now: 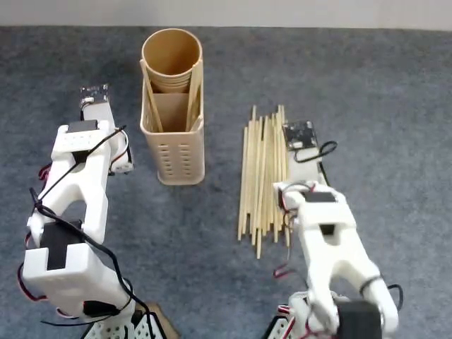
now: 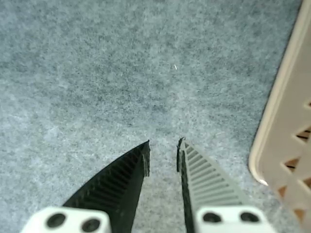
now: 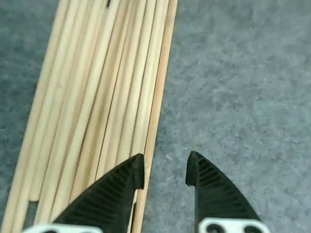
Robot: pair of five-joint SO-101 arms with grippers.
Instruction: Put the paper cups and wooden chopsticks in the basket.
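The wooden chopsticks [image 1: 263, 176] lie loose on the carpet [image 1: 395, 106] near the basket [image 1: 173, 152], long axis running away from the arms, and the nearer right gripper [image 3: 165, 177], fingers narrowly apart and empty, sits at the pile's outer edge, one finger apparently over the outermost stick.

We see a grey, felt-like carpet [image 1: 381, 92] covering the table, its nap mottled with lighter and darker flecks. Along the table's far edge a pale, plain strip [image 1: 282, 13] borders the carpet. At the near edge, left of the middle, we see a small brown piece [image 1: 162, 316]; we cannot tell what it is.
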